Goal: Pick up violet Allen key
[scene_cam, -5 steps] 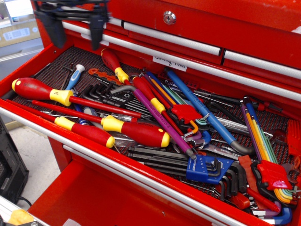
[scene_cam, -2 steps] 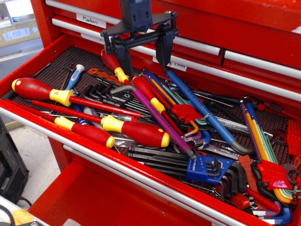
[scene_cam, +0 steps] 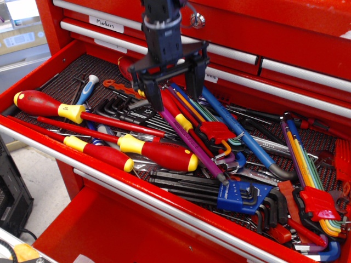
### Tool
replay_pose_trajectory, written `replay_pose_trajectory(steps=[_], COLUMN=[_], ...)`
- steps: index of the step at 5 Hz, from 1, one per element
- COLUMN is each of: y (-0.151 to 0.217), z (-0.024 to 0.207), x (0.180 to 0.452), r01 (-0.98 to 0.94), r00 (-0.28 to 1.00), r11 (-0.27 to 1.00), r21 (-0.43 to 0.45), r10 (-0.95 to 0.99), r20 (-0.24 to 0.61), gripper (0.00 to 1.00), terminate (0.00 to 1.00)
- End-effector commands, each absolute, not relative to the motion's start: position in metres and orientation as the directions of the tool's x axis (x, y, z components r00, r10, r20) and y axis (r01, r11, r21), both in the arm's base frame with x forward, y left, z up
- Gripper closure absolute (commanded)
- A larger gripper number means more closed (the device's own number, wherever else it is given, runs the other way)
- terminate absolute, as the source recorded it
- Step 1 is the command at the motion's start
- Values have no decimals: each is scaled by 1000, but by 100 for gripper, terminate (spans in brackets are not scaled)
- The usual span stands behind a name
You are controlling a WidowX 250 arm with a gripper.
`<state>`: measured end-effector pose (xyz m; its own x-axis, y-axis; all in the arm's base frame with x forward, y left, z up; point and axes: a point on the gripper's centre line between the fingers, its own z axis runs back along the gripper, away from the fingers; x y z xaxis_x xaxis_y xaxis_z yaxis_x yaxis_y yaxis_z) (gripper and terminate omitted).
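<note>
Target here is the violet Allen key (scene_cam: 189, 139), lying diagonally on the pile in the red drawer (scene_cam: 33, 82), wedged between the red-yellow screwdrivers (scene_cam: 159, 153) and the blue key (scene_cam: 241, 134). The gripper (scene_cam: 171, 82) hangs over its upper end, jaws spread wide and holding nothing, probably lined up to straddle the rod. Compared to a moment ago it's dropped lower and nearer the tools

One violet Allen key (scene_cam: 189, 143), one long blue key (scene_cam: 244, 136), several big red-and-yellow screwdrivers (scene_cam: 159, 152).
</note>
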<state>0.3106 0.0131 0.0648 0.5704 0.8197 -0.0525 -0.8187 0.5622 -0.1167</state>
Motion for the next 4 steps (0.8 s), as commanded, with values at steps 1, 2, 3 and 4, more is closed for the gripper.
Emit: replay_pose_trajectory(steps=[1,2,3,4], y=[16,16,17,20], z=[45,34,12,11], x=[329,333,336,326], r01=[-828,-830,-845,-859], r00=[547,536,496,473], r11=[544,539,501,479], r21=[-139,-141,-186,-181], r10=[837,842,865,877], r20=[18,61,78,78], gripper=[0,0,0,0], terminate=[0,0,0,0])
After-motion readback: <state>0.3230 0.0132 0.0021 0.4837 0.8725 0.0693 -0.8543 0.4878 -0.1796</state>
